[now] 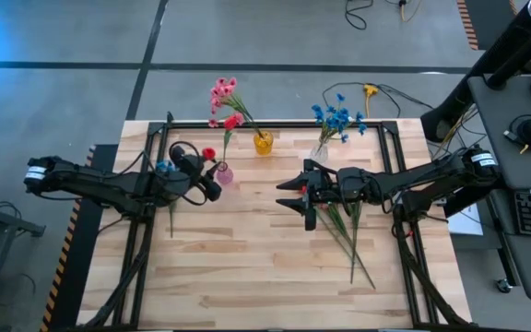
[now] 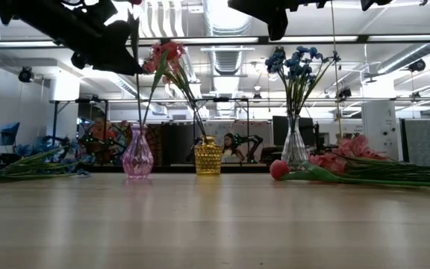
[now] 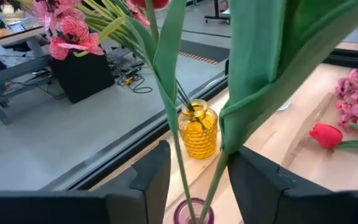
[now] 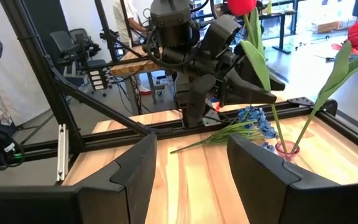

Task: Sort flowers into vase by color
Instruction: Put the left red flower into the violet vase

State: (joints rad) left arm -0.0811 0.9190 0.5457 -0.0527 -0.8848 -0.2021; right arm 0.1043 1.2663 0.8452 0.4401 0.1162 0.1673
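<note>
A pink glass vase (image 1: 224, 172) (image 2: 138, 153) holds two red tulips (image 1: 231, 121) on green stems. My left gripper (image 1: 213, 182) (image 3: 197, 180) is open just above the vase's mouth (image 3: 193, 214), with both tulip stems (image 3: 180, 155) standing between its fingers. A yellow vase (image 1: 263, 143) (image 3: 199, 129) holds pink blooms (image 1: 223, 92). A clear vase (image 1: 321, 152) (image 2: 294, 146) holds blue blooms (image 1: 337, 117). My right gripper (image 1: 290, 195) (image 4: 191, 168) is open and hovers beside the loose flowers (image 1: 348, 231) lying flat on the table. My left gripper stands open around the two tulip stems above the pink vase's mouth. The leafy stem (image 3: 221, 163) runs right beside one finger (image 3: 253, 177), and I cannot tell whether it touches. Both stems stand upright in the vase.
A red tulip (image 2: 278, 169) (image 3: 325, 134) and pink blooms (image 2: 342, 161) lie on the table's right part. A blue bunch (image 1: 164, 168) (image 4: 253, 118) lies under the left arm. A black frame rail (image 1: 275, 124) edges the table. Bare wood (image 1: 247, 267) spreads toward the near edge.
</note>
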